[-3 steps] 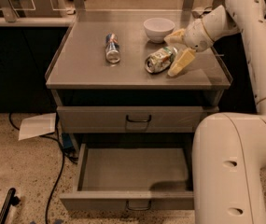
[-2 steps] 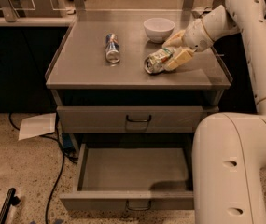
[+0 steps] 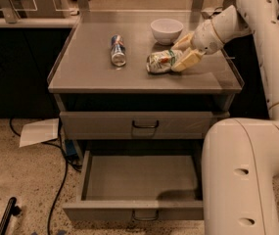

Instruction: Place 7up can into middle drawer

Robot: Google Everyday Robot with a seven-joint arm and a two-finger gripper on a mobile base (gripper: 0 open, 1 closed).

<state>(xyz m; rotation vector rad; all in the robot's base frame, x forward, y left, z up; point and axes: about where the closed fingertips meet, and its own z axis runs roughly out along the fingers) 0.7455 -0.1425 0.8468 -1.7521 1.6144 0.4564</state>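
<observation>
On the tabletop (image 3: 95,72) the pincer (image 3: 182,52), reaching in from the right, clasps the right end of the 7up can (image 3: 159,61) between its 2 fingers (image 3: 189,60), the can lying on its side near the white bowl (image 3: 166,30) (a slimmer can (image 3: 118,50) lies to its left), while the middle drawer (image 3: 139,177) stands open below.

Dented 7up can (image 3: 160,61) lies sideways, gripped by end effector (image 3: 178,56); middle drawer (image 3: 139,177) open.

gripper (image 3: 182,53) at 7up can (image 3: 159,61) on cabinet top (image 3: 90,75); middle drawer (image 3: 139,179) open
</observation>
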